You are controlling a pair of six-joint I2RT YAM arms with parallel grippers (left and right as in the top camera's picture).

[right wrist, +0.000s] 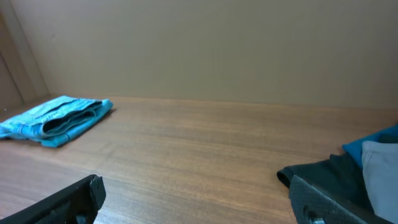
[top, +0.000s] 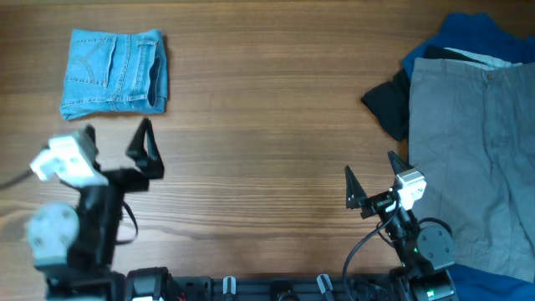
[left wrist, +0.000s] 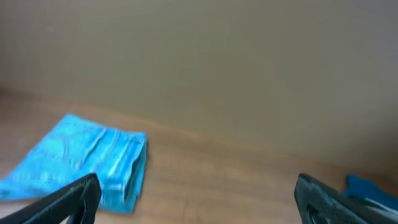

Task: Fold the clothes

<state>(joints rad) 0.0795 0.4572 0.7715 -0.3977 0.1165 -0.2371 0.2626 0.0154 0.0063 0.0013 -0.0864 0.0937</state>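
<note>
Overhead shows most of the 3 o'clock pile: one grey garment (top: 468,150), one dark blue garment (top: 468,33), one black garment (top: 389,104). One folded pair of light blue denim jeans (top: 114,73) lies at 11 o'clock. The left gripper (top: 115,144) and right gripper (top: 372,180) have fingers spread, empty.

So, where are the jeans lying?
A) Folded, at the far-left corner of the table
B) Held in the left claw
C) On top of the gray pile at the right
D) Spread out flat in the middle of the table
A: the jeans lie as a folded bundle on the table at its far-left corner, well apart from the gray pile on the right.
</note>
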